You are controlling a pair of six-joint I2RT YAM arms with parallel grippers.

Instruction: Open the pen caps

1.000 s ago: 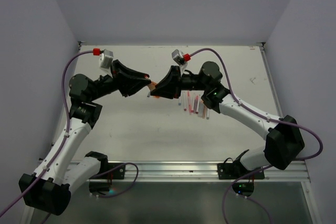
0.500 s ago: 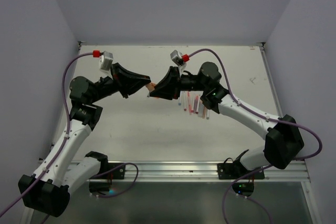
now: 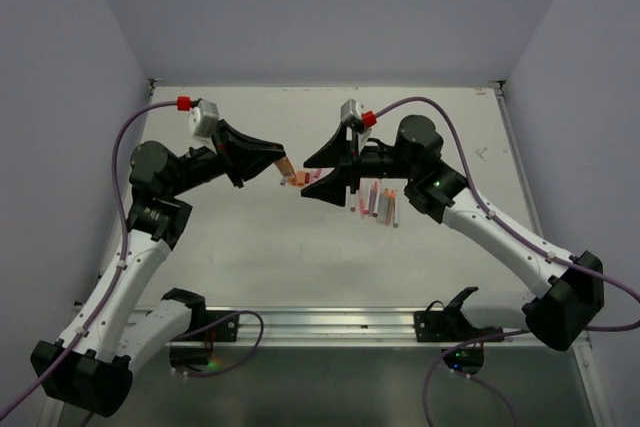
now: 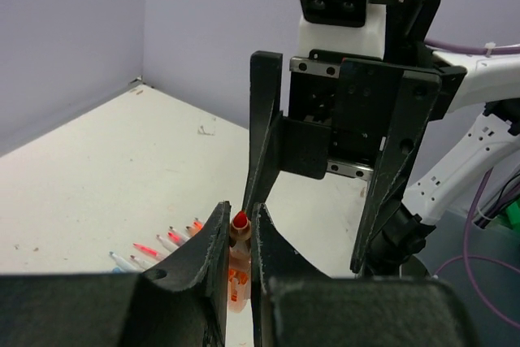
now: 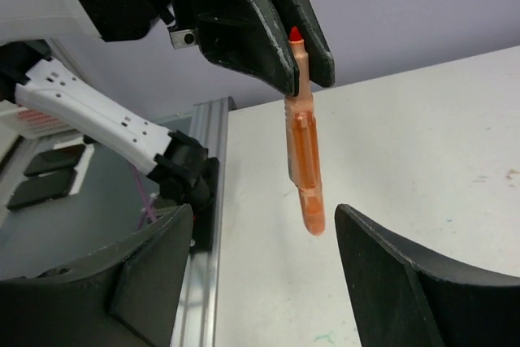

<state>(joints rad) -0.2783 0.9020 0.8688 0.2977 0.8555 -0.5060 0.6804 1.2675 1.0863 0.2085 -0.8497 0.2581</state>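
Left arm: reaches in from the left side of the worktop [image 3: 220, 237] toward its centre. The left gripper [image 3: 280, 161] is clamped on a thick orange marker [image 5: 303, 152], its fingers [image 4: 213, 259] pressed against the barrel just under the top end.

Orange marker: held above the worktop, roughly upright with a slight tilt. The red nib [image 5: 294, 34] is exposed and points upward, showing just above the left gripper's fingertips in both wrist views. The rest of the barrel hangs free below the grip. Where this marker's cap lies cannot be told from these views.

Right gripper [image 3: 309, 179]: faces the left gripper at close range, with its jaws spread wide. In the right wrist view its two fingers [image 5: 154, 274] stand on either side of the marker's lower end, apart from it and not touching. The left wrist view confirms the same open stance, with the marker's nib just below the tip of one finger.

Pens [image 3: 377, 201]: several thin, pale-barrelled pens lie side by side in a loose row on the worktop, under the right arm's wrist and to the right of both grippers. Pink and red ends are visible, and one blue end shows in the left wrist view. They are too small here to judge whether each is capped
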